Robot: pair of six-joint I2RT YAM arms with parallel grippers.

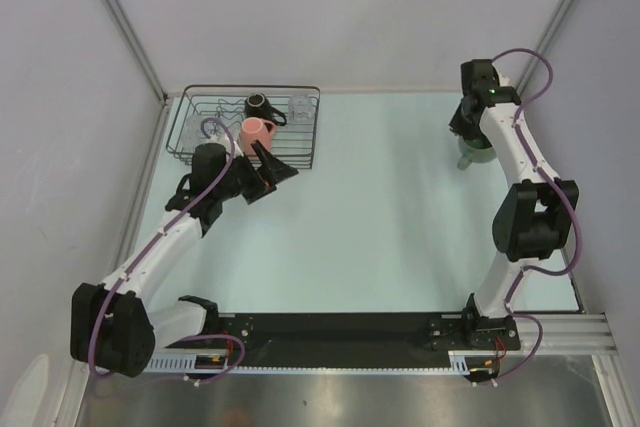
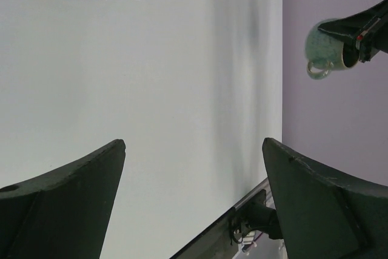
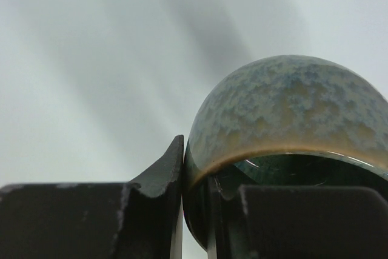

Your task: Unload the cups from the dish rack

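I find the green cup (image 3: 291, 107) partly cut off, right jaws pinching its rim; left jaws spread beside the dish rack (image 1: 205, 117).

Dish rack (image 1: 190, 137) at far-left corner of worktop (image 1: 380, 207) = thin dark metal wire, slight sheen; pink cup (image 1: 258, 131) & black mug (image 1: 258, 105) look glossy; tumbler (image 1: 301, 105) clear glass; green-teal cup (image 3: 291, 107) mottled glossy glaze w/ tan rim; right gripper fingers (image 3: 85, 216) matt black plastic, scuffed; worktop smooth, pale, matt.
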